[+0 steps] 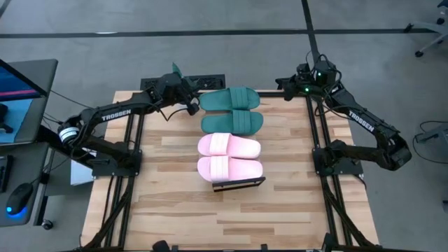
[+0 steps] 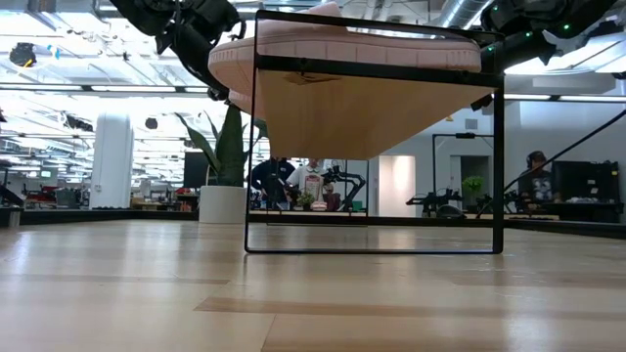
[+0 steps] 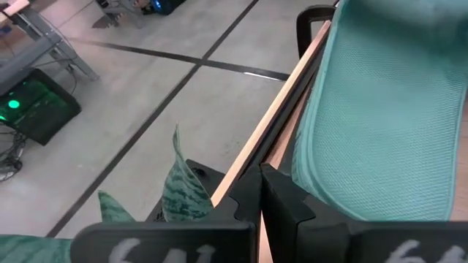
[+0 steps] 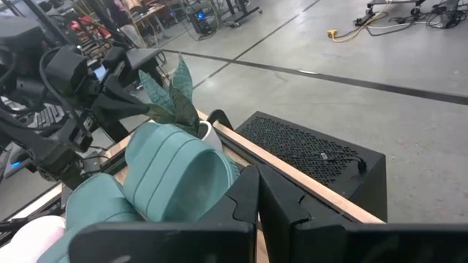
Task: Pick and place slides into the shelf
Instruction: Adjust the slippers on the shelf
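Note:
Two dark green slides (image 1: 229, 99) (image 1: 232, 123) and two pale pink slides (image 1: 228, 145) (image 1: 229, 168) lie side by side, soles down, on the shelf, whose dark frame (image 1: 238, 184) shows at the near end. In the low view a pink slide (image 2: 342, 49) rests on the shelf's wood plank (image 2: 372, 108). My left gripper (image 1: 197, 105) (image 3: 259, 186) is shut right at the heel end of the far green slide (image 3: 380, 109). My right gripper (image 1: 282, 87) (image 4: 257, 191) is shut and hangs off that slide's toe end (image 4: 175, 172), apart from it. My left gripper's shut fingers (image 3: 292, 208) stand level beside the far green slide's heel rim (image 3: 311, 191), coming from the table's left. I cannot tell whether they touch it. The slide lies flat on the shelf.
A potted plant with striped leaves (image 1: 176, 70) (image 4: 172, 91) and a black box (image 1: 210, 82) (image 4: 314, 150) stand at the table's far edge. A monitor (image 1: 21, 91) is off the left side. The slatted wooden table (image 1: 231, 220) has free room toward its near edge.

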